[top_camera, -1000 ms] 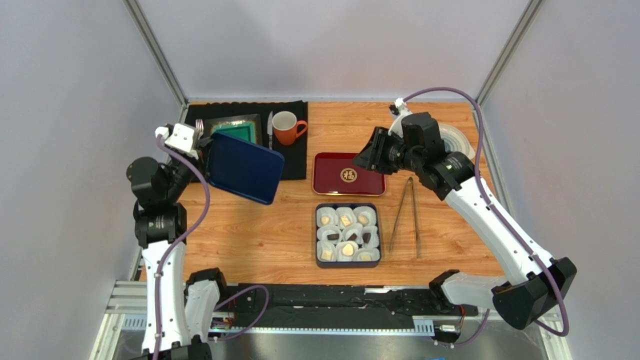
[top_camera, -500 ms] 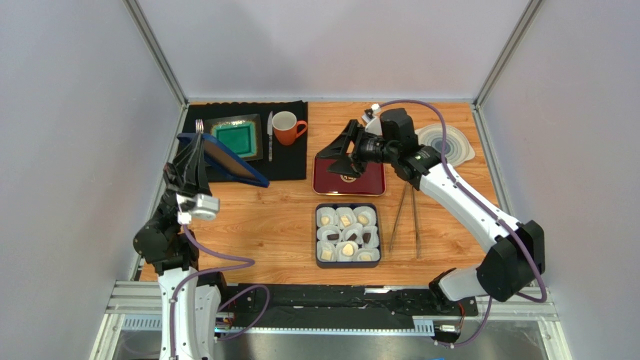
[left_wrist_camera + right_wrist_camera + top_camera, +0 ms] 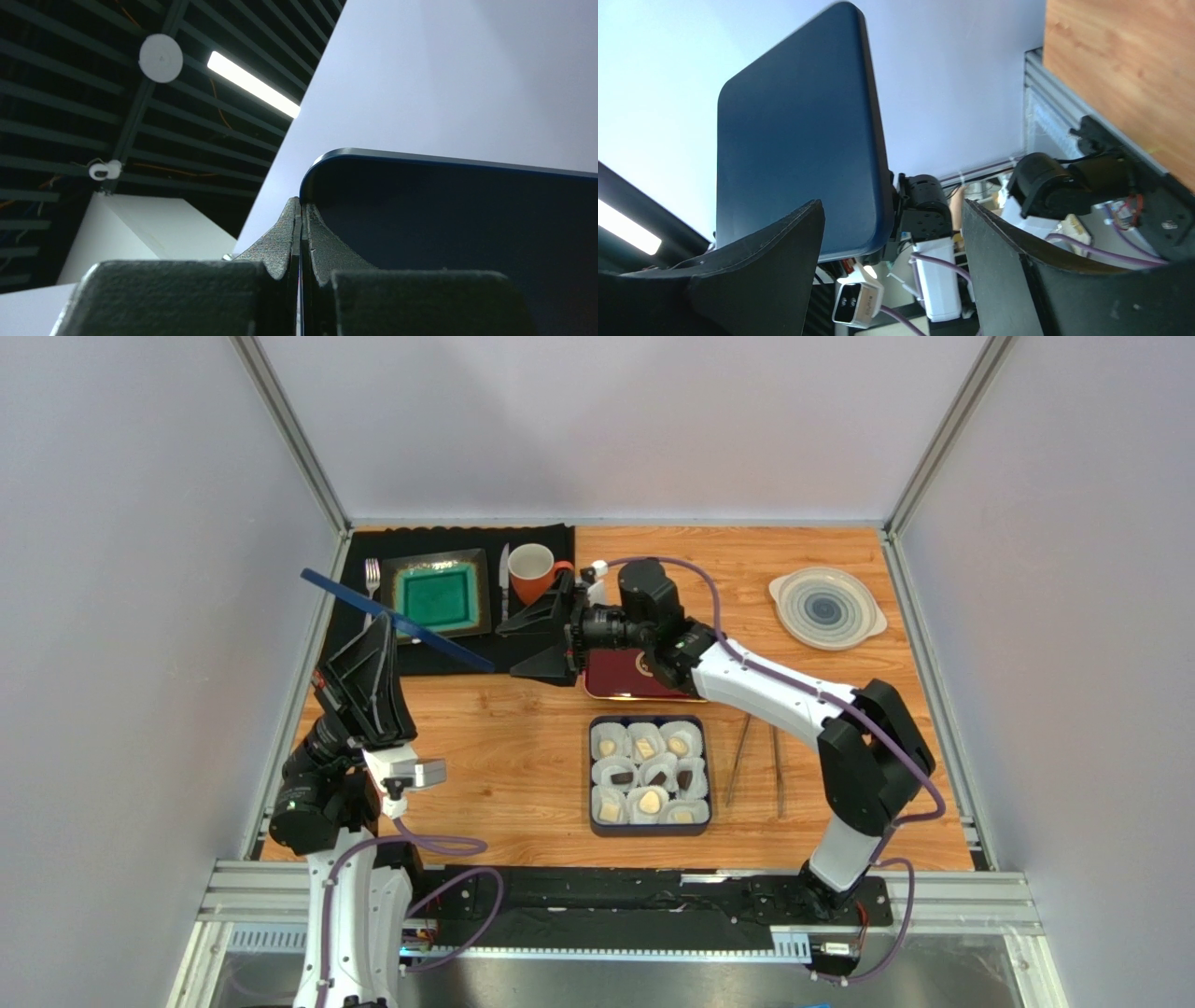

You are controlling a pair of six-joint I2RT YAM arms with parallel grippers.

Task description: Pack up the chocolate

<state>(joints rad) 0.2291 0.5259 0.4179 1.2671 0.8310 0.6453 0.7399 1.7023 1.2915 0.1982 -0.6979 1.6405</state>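
Left end effector (image 3: 302, 210) clamped on edge of blue lid (image 3: 400, 623), lid raised, tilted. Right end effector (image 3: 537, 641) jaws apart, near lid and mug (image 3: 532, 574). Chocolate (image 3: 652, 798) in box (image 3: 595, 756) on tabletop (image 3: 491, 756), well apart from both.

Red tray (image 3: 631, 682) partly behind the right arm (image 3: 758, 686), tongs (image 3: 776, 767) half under it, blue lid (image 3: 456, 238) clear of the frame edge, chocolate (image 3: 650, 798) probably too small to count
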